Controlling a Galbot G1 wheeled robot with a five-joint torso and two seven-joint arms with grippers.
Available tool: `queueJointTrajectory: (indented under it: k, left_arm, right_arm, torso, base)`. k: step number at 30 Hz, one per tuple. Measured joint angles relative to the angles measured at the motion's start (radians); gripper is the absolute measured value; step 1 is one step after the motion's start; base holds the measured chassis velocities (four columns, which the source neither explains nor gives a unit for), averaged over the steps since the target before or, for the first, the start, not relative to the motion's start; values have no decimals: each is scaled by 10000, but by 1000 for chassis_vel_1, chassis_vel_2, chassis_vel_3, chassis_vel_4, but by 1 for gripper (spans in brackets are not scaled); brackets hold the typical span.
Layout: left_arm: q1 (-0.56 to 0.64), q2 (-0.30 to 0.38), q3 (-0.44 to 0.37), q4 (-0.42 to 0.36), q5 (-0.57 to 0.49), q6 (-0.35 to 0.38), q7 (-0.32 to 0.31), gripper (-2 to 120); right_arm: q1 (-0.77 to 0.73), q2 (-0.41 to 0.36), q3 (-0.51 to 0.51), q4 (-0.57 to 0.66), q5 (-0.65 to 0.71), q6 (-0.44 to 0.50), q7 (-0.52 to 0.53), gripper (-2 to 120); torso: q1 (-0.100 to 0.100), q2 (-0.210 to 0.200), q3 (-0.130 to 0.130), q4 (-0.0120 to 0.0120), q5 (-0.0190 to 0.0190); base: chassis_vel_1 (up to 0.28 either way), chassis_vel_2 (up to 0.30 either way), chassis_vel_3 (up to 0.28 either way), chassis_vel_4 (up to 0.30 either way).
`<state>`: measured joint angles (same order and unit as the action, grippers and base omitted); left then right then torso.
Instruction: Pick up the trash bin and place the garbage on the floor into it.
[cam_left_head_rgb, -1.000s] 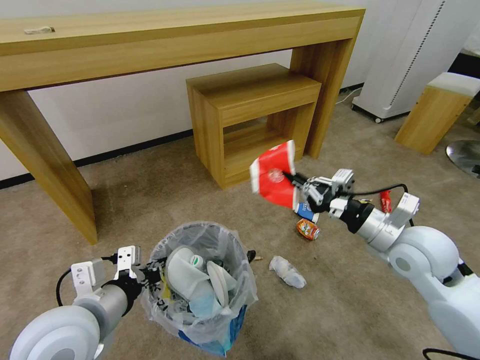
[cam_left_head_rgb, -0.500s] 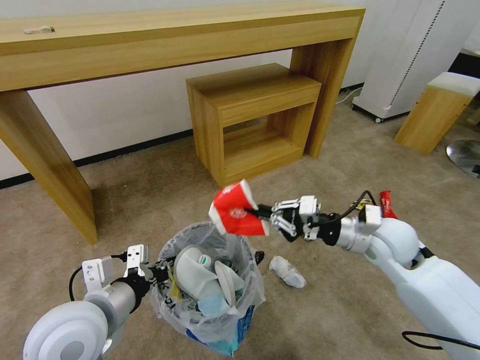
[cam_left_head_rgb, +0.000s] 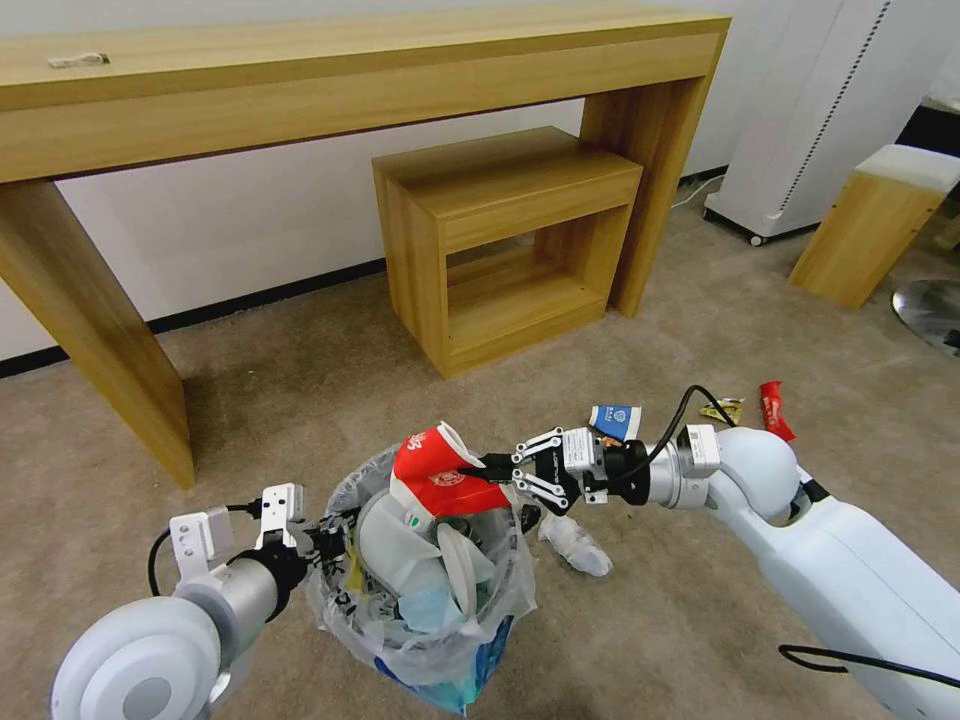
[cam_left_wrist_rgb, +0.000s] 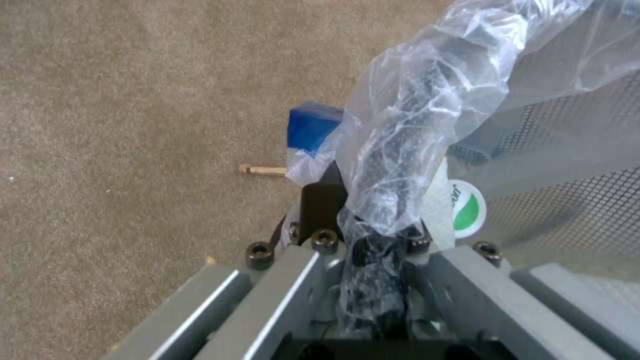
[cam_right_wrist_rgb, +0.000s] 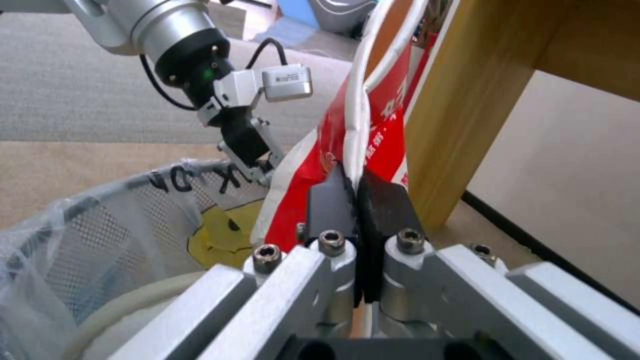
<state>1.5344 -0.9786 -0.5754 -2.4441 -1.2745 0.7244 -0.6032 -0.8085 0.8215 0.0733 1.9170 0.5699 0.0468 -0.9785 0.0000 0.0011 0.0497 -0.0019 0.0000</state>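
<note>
1. Beige carpet (cam_left_head_rgb: 300, 400) lies under the lifted trash bin (cam_left_head_rgb: 430, 610); our left gripper (cam_left_head_rgb: 325, 545) is clamped on its rim.
2. Our right gripper (cam_left_head_rgb: 480, 470) pinches the red-white paper cup (cam_left_head_rgb: 435, 475) tight over the opening.
3. We should centre it, then release low.

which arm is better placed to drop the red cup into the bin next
Right. The right pincer is shut on the flattened red cup, held just above the open trash bin. The left pincer is shut on the bin's rim, so it is occupied.
</note>
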Motion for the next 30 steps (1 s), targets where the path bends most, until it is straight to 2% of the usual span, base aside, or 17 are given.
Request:
queueJointTrajectory:
  k: [11, 21, 28, 30]
  left_arm:
    - [9, -62, 210, 17, 147, -18, 53, 1]
    - [-5, -61, 235, 118, 225, -29, 101, 1]
    - [-30, -27, 198, 121, 226, -29, 103, 1]
    - [-31, -27, 207, 122, 229, -29, 105, 1]
  right_arm:
    - [303, 69, -226, 76, 283, -22, 96, 0]
    - [912, 332, -953, -114, 1242, -16, 145, 0]
    - [764, 262, -974, -208, 1193, 117, -228, 0]
    - [649, 259, -919, -240, 1181, 126, -258, 4]
  torso:
    - [0, 0, -1, 0, 0]
    - [0, 0, 0, 1, 0]
    - [0, 0, 0, 0, 0]
    - [0, 0, -1, 0, 0]
  base:
    - [0, 0, 0, 0]
    - [0, 0, 0, 0]
    - [0, 0, 0, 0]
    - [0, 0, 0, 0]
